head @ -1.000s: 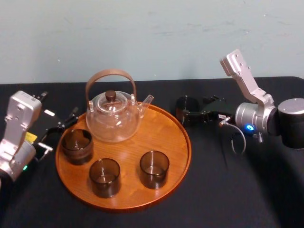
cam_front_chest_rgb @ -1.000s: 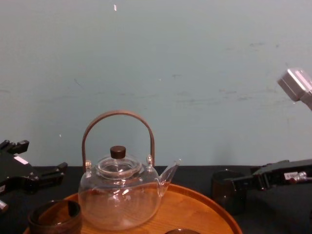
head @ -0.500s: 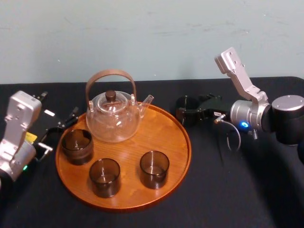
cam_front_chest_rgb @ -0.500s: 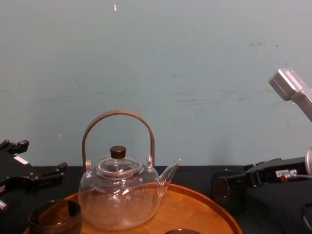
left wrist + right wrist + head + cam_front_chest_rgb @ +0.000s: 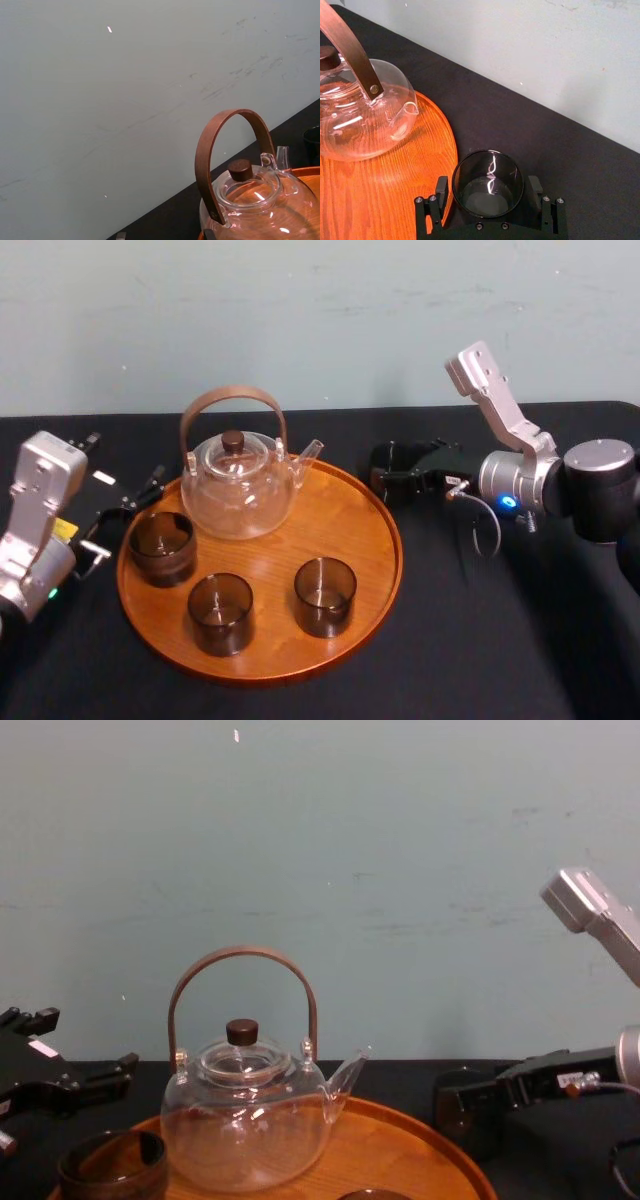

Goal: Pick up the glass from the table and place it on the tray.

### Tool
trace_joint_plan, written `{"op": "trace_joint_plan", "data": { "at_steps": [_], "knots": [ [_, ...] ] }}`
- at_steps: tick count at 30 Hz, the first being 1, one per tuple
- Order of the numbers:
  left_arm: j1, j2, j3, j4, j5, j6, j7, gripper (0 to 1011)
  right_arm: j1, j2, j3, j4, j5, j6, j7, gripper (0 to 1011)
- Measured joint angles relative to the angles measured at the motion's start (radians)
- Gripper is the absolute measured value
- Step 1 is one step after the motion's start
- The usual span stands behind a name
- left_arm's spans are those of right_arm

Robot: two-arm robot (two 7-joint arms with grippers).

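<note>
The right gripper (image 5: 488, 183) is straddling the dark glass (image 5: 489, 187) just beside the tray (image 5: 380, 200), its fingers spread wide; the left gripper (image 5: 125, 510) is sitting parked.

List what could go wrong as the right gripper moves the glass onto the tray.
The right gripper, open, straddles the glass; a weak squeeze might let it slip.
The glass stands beside the tray's raised rim; a low carry might clip it.
The teapot spout and three glasses crowd the tray, so placing could bump one.
The left gripper idles.
</note>
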Motion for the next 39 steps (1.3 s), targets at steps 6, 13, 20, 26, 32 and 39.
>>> {"op": "trace_joint_plan", "data": {
  "at_steps": [6, 13, 20, 26, 32, 39],
  "knots": [
    [0.000, 0.000, 0.000, 0.000, 0.000, 0.000, 0.000, 1001, 0.004, -0.007, 0.000, 0.013, -0.006, -0.001, 0.003, 1002],
    [0.000, 0.000, 0.000, 0.000, 0.000, 0.000, 0.000, 1001, 0.006, -0.013, 0.002, 0.023, -0.014, -0.001, 0.001, 1002],
    [0.000, 0.000, 0.000, 0.000, 0.000, 0.000, 0.000, 1001, 0.007, -0.014, 0.002, 0.024, -0.018, 0.000, -0.002, 1002],
    [0.000, 0.000, 0.000, 0.000, 0.000, 0.000, 0.000, 1001, 0.007, -0.013, 0.002, 0.023, -0.018, 0.000, -0.002, 977],
    [0.000, 0.000, 0.000, 0.000, 0.000, 0.000, 0.000, 1001, 0.007, -0.013, 0.002, 0.022, -0.017, 0.000, -0.002, 896],
    [0.000, 0.000, 0.000, 0.000, 0.000, 0.000, 0.000, 1001, 0.007, -0.012, 0.002, 0.022, -0.015, 0.001, -0.002, 898]
  ]
}}
